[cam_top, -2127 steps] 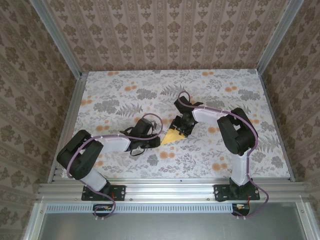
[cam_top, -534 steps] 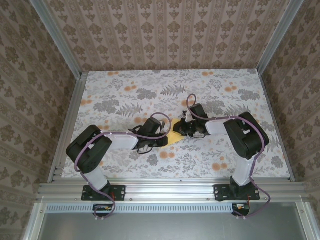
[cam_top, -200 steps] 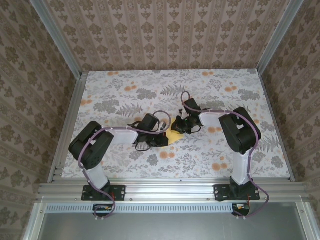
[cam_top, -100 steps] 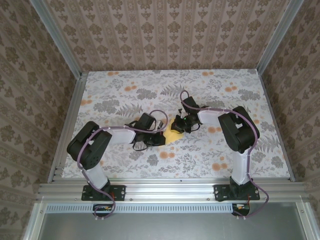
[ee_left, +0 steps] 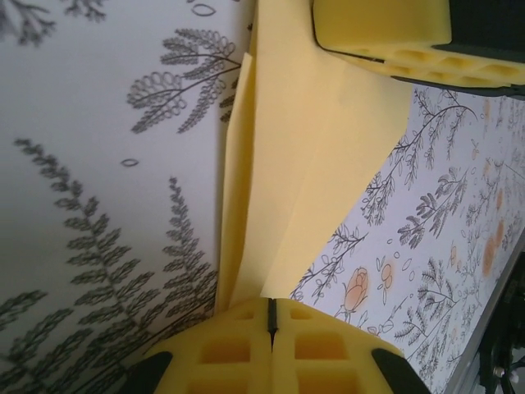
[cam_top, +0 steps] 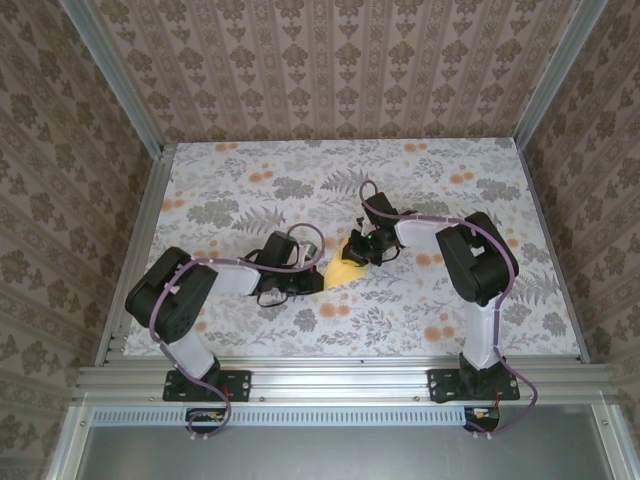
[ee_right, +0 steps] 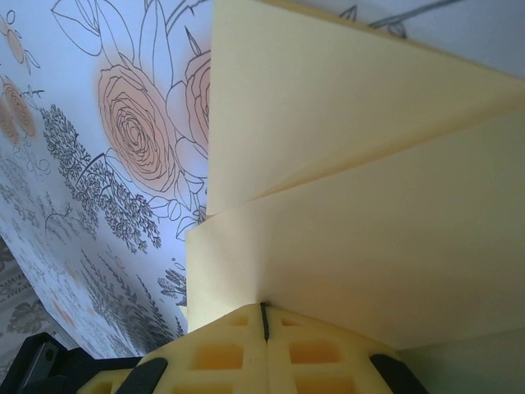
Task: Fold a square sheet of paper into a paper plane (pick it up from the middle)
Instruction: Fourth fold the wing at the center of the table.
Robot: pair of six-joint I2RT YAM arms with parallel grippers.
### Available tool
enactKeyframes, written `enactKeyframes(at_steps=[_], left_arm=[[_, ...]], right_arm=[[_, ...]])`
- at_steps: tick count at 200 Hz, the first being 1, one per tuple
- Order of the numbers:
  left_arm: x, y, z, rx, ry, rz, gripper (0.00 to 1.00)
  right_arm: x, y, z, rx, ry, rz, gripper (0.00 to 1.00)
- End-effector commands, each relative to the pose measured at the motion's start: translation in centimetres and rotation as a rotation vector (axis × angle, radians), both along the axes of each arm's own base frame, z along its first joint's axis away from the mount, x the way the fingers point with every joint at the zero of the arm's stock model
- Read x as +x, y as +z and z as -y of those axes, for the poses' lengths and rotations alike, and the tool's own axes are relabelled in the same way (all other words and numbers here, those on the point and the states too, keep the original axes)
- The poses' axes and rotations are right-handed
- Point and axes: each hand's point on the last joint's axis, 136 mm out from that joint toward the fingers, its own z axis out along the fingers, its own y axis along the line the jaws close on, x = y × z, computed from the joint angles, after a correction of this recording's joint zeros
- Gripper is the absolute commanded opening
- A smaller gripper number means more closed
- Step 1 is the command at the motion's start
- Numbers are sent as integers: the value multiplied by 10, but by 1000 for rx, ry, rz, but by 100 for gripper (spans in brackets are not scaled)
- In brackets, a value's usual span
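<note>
The square sheet of paper [cam_top: 345,273] is folded into a pale-yellow wedge and lies mid-table. My left gripper [cam_top: 312,279] is at its left tip, jaws shut, with the paper's narrow end [ee_left: 283,189] running into the seam between the fingertips [ee_left: 269,305]. The right gripper [cam_top: 361,252] sits at the wedge's far right side, also shut. In the right wrist view, layered flaps of the paper [ee_right: 369,213] meet its closed fingertips [ee_right: 264,310]. One flap stands slightly raised along the left edge. The right gripper's yellow fingers [ee_left: 381,37] show at the top of the left wrist view.
The table [cam_top: 230,180] carries a printed cloth of grey ferns and small orange flowers [cam_top: 432,332]. Aluminium rails [cam_top: 330,378] edge the front, and patterned walls close in the other three sides. Both arms reach inward, elbows low.
My left arm has drawn back leftward along the paper, so more yellow shows between the grippers. The right gripper has barely moved over the last second.
</note>
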Motion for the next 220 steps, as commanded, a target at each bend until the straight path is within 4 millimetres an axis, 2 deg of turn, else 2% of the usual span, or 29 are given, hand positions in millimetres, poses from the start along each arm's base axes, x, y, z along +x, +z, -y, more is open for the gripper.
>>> enactKeyframes(at_steps=[1, 35, 59, 73, 94, 115, 133, 144, 162, 192, 220], left_arm=[[-32, -36, -40, 133, 47, -165, 2], [-31, -29, -44, 109, 66, -166, 2], [-22, -7, -38, 67, 68, -120, 3], [-14, 12, -34, 45, 71, -77, 8], [-2, 36, -33, 47, 85, -2, 18], [7, 50, -33, 62, 102, 46, 28], [12, 53, -35, 94, 112, 69, 34], [14, 53, -35, 111, 120, 81, 37], [19, 55, -35, 134, 139, 107, 42], [29, 57, -31, 203, 168, 171, 50], [35, 58, -24, 243, 177, 203, 55]], right_arm=[[-52, -88, 78, -412, -53, -206, 6], [-53, -87, 79, -414, -52, -204, 6], [-48, -79, 74, -389, -43, -182, 6], [-38, -65, 59, -313, -28, -140, 8], [-11, -21, 29, -145, -4, -14, 16], [14, 40, 5, -9, 18, 131, 27], [22, 78, -1, 48, 19, 219, 35], [22, 91, 2, 45, 4, 253, 40], [17, 94, 18, -10, -50, 286, 47], [8, 78, 48, -121, -158, 295, 57], [5, 59, 51, -127, -200, 254, 59]])
